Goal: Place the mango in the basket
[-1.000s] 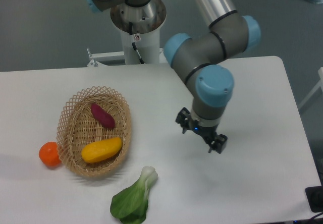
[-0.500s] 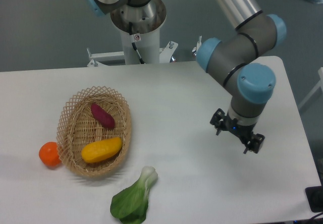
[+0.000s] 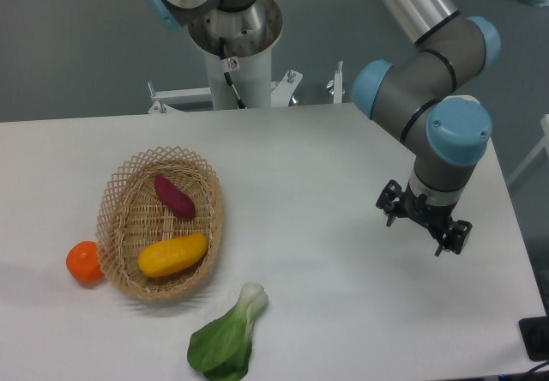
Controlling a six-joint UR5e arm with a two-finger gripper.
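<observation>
— Camera view first: what do we have lying about the gripper (image 3: pixel 424 221)?

— Well off to its left on the white desk (image 3: pixel 343 295) we see a leafy green vegetable (image 3: pixel 226 338), flat, with a pale stalk end and dark crinkled leaves. Farther left still, a round orange fruit (image 3: pixel 84 261) sits touching the outer wall of the basket (image 3: pixel 214 205). Nothing lies on the bare desk between the gripper and the basket.

— And the mango (image 3: pixel 172 255)?

— We find it inside the basket, far to the gripper's left and slightly nearer the camera. It lies on its side in the basket's near half, smooth and elongated, yellow shading to orange. A dark purple-red sweet potato (image 3: pixel 174 196) lies in the far half, apart from it.

— The basket itself?

— Oval, light tan woven wicker, with an open lattice rim.

— The gripper's state?

— It hangs over the right part of the desk, its two dark fingers parted, with nothing between them.
</observation>
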